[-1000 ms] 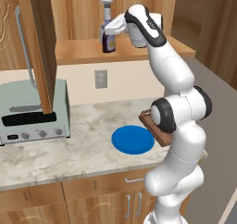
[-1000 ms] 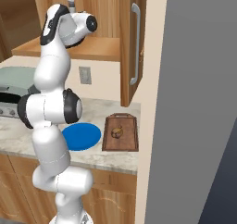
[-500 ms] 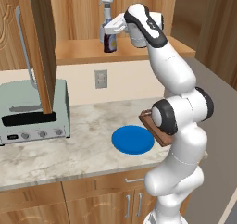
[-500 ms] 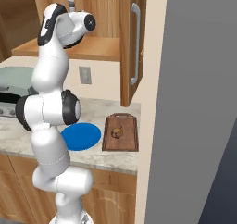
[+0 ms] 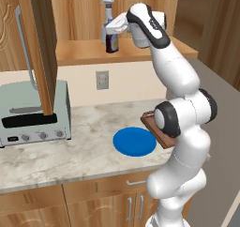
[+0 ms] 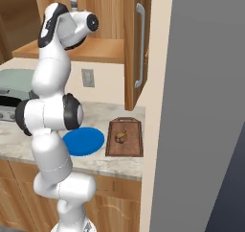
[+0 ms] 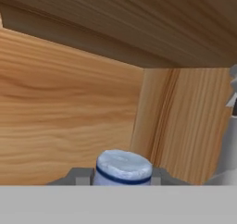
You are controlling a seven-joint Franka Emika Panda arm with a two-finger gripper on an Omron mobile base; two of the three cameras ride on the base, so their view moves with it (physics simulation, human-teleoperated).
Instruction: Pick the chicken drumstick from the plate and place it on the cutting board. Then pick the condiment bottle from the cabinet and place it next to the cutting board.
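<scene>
Claw (image 5: 111,37) was clamped on condiment bottle (image 5: 111,44), one bottle, upright on cabinet (image 5: 122,52) shelf. Its pale cap (image 7: 123,167) sat between claw's fingers (image 7: 79,176). One grey spray bottle (image 5: 106,5) stood just behind, at 12 o'clock. Below on counter (image 5: 84,146): one blue plate (image 5: 134,141), one cutting board (image 6: 124,137) at its 3 o'clock, carrying one chicken drumstick (image 6: 120,138). One toaster oven (image 5: 33,114) far at 9 o'clock.

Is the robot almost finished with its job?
About halfway. Done: the chicken drumstick lies on the cutting board, and the plate is bare. In hand: the fingers are shut on the condiment bottle on the cabinet shelf. Left: setting it beside the board.
</scene>
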